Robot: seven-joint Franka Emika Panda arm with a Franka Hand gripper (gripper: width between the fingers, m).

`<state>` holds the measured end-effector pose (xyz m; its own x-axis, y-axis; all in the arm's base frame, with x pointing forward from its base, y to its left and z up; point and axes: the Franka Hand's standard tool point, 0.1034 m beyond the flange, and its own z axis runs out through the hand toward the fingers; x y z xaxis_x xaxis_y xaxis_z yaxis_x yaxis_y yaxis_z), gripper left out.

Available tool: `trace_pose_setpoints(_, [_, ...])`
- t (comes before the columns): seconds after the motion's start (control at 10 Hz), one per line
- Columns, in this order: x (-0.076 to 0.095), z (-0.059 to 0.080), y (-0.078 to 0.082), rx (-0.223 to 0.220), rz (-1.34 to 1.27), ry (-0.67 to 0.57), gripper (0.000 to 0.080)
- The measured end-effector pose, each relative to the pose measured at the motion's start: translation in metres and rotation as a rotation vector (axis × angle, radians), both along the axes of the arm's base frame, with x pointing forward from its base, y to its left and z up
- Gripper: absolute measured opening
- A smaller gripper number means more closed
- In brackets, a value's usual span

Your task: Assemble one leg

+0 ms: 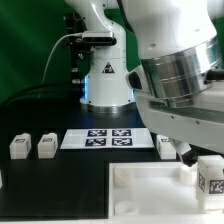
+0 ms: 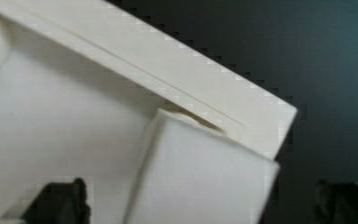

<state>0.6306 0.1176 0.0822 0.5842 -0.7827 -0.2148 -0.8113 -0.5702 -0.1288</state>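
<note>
A: Looking through the wrist view, I'm seeing the end effector (image 2: 197,203) standing open. Its dark fingertips (image 2: 51,200) are sitting wide apart, and the leg (image 2: 211,165) is lying between them, with neither one touching it.

B: Where exactly is the leg sitting?

A: Directly under the end effector, butting against the raised edge of the white plate (image 2: 69,120) just ahead of the fingers. Whether it's resting on the plate or beside it, I'm not managing to tell.

B: How are you expecting it to handle?

A: I'm judging it a small, stiff plastic block: light, not fragile, but smooth-faced, so probably a bit slippery. I'm thinking of closing across its two long flat sides, near the middle, so it isn't pivoting in the grip.

B: And the surface, the room?

A: The table (image 1: 60,190) is showing dark and flat on one side of the end effector, leaving that finger free. On the other side the plate's white face is lying close, so that finger is getting less clearance, and the edge ahead is limiting any forward slide. Everything else is lying well away from the end effector: the marker board (image 1: 108,139), another leg (image 1: 165,148) at its end, and a pair of legs (image 1: 47,146) farther off beyond it.
</note>
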Motion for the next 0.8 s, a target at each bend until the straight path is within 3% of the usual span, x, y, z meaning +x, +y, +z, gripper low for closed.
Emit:
trace_pose_setpoints(0.1, [-0.002,0.000,0.009,-0.027,0.140,-0.023,0.0644])
trace_pose_setpoints(0.4, [-0.001,-0.001,0.003,-0.026,0.513,-0.114,0.0649])
trace_pose_setpoints(0.5, [-0.001,-0.001,0.001,-0.059,0.710,-0.145,0.0649])
trace_pose_setpoints(0.7, [0.001,-0.001,-0.008,-0.065,1.000,-0.205,0.0649])
trace_pose_setpoints(0.8, [0.002,-0.003,-0.009,-0.065,1.020,-0.222,0.0649])
